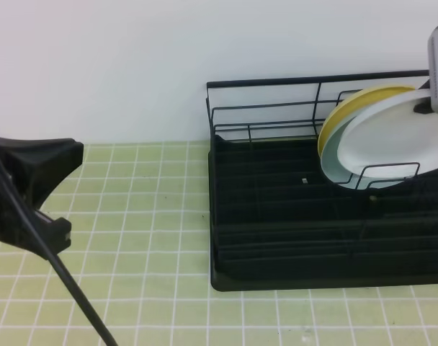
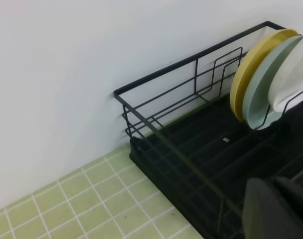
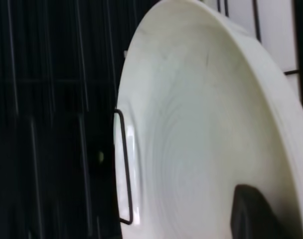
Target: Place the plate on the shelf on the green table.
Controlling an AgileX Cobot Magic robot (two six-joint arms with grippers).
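White glazed ware, the plate [image 1: 395, 140], stood on edge at the right end of the shelf [image 1: 276, 216], leaning back against a pale blue-green plate [image 2: 263, 84], which in turn leaned on a yellow plate [image 2: 251, 62] nearest the back rail. A low wire divider [image 1: 388, 175] crossed the front of the white plate's lower face, and the right wrist view showed the same wire loop lying against the glazed surface; this appeared to be what kept the plate from sliding forward. Whether its lower rim was fully seated on the ribbed tray could not be established.

The right gripper [image 1: 428, 107] was at the plate's upper rim, at the frame edge. A dark finger [image 3: 253, 211] lay over the inner face in the wrist view, and the jaws stood narrowly apart with the rim seemingly between them; the plate was judged held, the pinch at the rim being the hold that allows an edge-on descent between the dividers.

The left gripper [image 1: 57, 234] rested low over the green table [image 1: 147, 216], well apart from the shelf, its jaws closed on nothing and clear of the working side.

In the inspector's judgement, placement was nearly complete; release remained outstanding. The risk noted was the plate tipping forward if freed before the divider bore it.
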